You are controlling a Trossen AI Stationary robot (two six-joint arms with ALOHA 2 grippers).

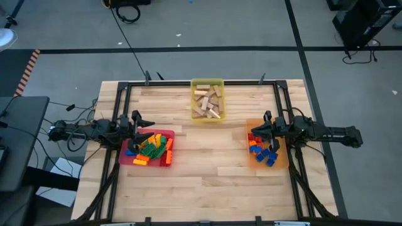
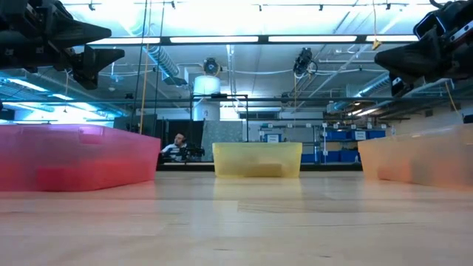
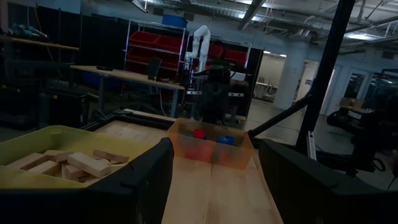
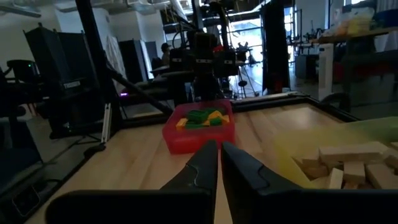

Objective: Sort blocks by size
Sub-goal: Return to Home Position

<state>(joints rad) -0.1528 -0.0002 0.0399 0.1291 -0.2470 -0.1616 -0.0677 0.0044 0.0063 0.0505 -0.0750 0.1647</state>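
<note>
Both arms are hovering over sorted bins on the worktop.
The left pincer is hanging released, fingers wide apart, above the red bin at left, which is holding long studded bricks. The right pincer is hanging clenched and empty above the right orange bin of short bricks. Wooden blocks are lying jumbled, long axes pointing every way, in the far yellow bin.
</note>
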